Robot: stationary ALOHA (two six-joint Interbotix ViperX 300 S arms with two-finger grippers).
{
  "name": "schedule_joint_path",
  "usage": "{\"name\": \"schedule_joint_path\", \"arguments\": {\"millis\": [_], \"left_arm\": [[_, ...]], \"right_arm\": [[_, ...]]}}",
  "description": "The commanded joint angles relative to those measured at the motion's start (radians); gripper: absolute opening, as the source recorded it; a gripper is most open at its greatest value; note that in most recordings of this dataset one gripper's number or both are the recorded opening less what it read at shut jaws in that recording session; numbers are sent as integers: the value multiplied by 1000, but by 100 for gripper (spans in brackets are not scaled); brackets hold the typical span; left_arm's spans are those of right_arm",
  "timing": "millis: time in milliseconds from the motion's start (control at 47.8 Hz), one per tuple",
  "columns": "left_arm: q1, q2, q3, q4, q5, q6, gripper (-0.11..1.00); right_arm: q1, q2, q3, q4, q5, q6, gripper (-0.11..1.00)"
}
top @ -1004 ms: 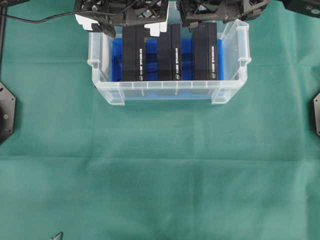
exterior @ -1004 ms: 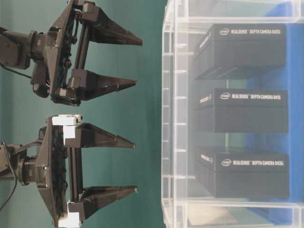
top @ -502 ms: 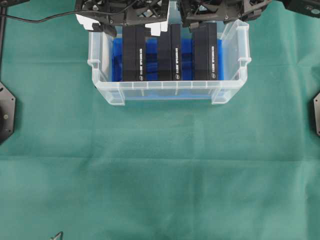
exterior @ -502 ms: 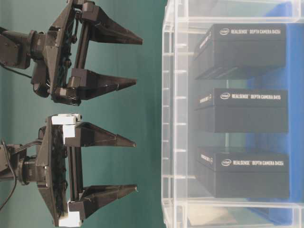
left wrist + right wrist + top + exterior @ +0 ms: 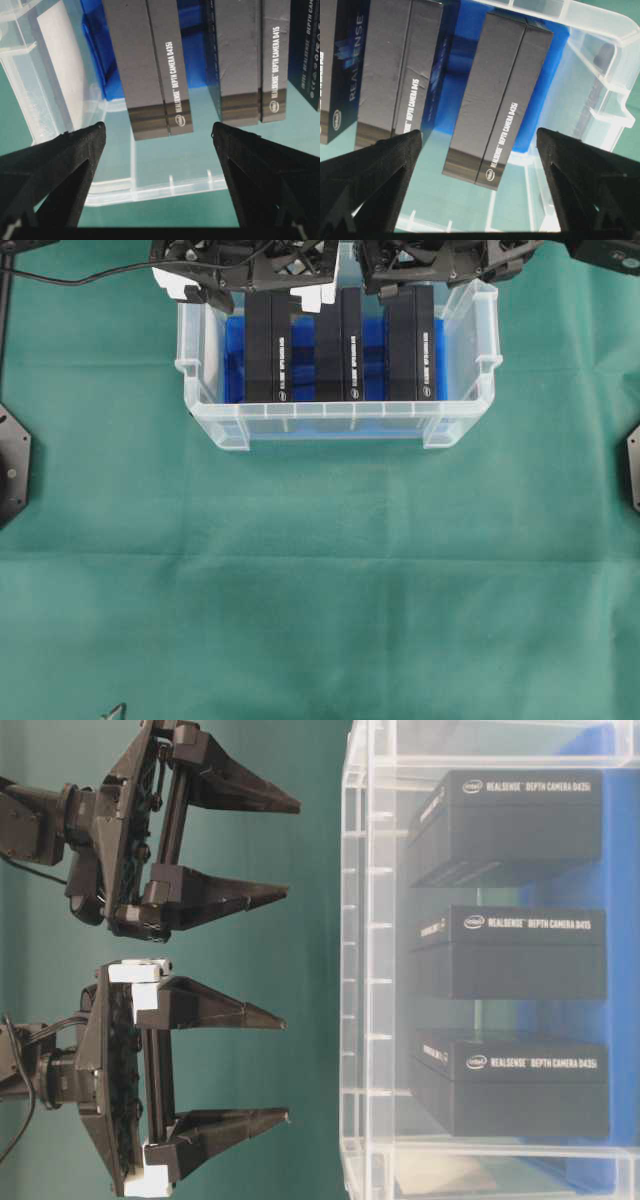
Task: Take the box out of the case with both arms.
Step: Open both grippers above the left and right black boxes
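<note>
The case (image 5: 340, 415) is a clear plastic bin with a blue floor at the top middle of the green cloth. Three black boxes stand on edge in it: left (image 5: 268, 350), middle (image 5: 338, 345) and right (image 5: 411, 340). Both grippers hover above the case, apart from it. My left gripper (image 5: 285, 1070), with white parts, is open and empty. It faces the left box (image 5: 150, 65). My all-black right gripper (image 5: 292, 850) is open and empty too, facing the right box (image 5: 495, 100).
Green cloth (image 5: 320, 590) covers the table in front of the case. Black arm bases sit at the left edge (image 5: 10, 465) and right edge (image 5: 633, 470). A cable (image 5: 70, 280) runs along the top left. A small dark object (image 5: 115, 710) lies at the bottom left.
</note>
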Motion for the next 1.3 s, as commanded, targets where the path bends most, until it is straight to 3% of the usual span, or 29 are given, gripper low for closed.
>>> {"name": "schedule_joint_path", "arguments": {"millis": [0,879,1276], "left_arm": [[3,-17,-21,3,-3,2,83],[6,-18,-3,11,-26,2,83],[6,-23,78,21,-106,-8,83]], "right_arm": [[2,-14,-25,0,0,0,96],[2,6,-23,12,14,6,96],[2,34,21,12,-11,15,96]]}}
